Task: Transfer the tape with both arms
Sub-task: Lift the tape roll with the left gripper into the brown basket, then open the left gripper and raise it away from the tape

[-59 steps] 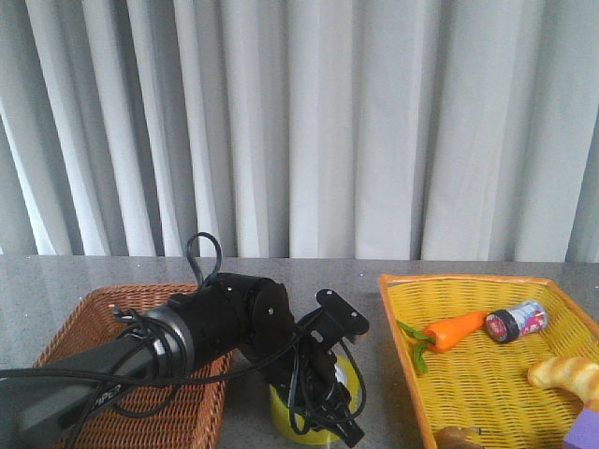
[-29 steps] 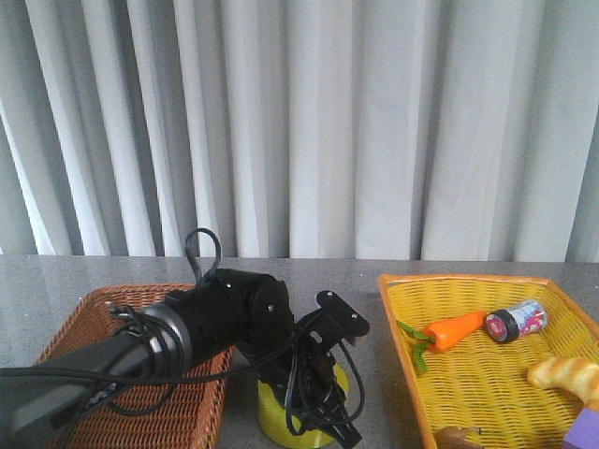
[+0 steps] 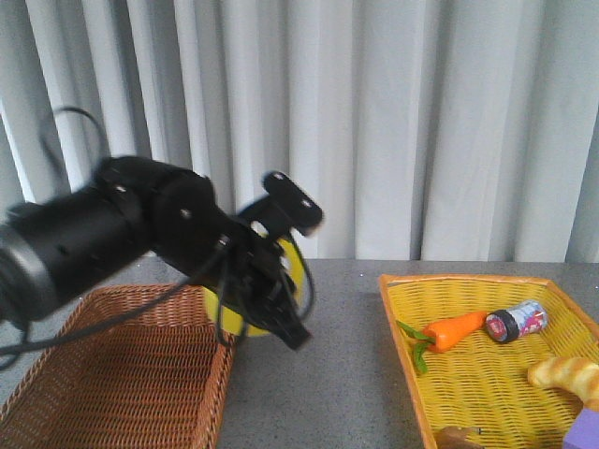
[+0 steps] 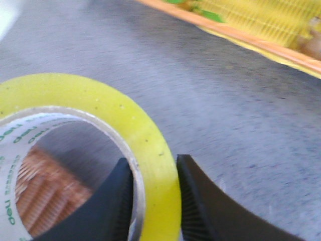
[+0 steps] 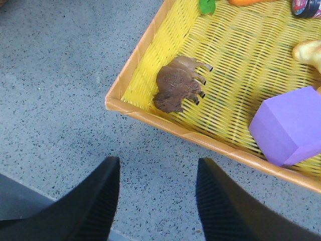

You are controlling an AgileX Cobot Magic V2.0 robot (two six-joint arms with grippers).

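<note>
clamped left gripper (image 4: 153,198) across tape (image 4: 108,113) wall, aloft by brown basket (image 3: 122,374). right gripper (image 5: 155,196) gaped, empty. best lowered gently, grip kept firm.

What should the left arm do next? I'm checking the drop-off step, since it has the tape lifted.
Probably carry the tape a little further left over the brown basket before opening. The left claw pinches the roll's wall, and it hangs at the basket's right rim, not yet inside.

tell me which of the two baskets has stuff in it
The yellow basket on the right: it holds a toy carrot, a small jar and more. The brown wicker basket on the left looks empty.
</note>
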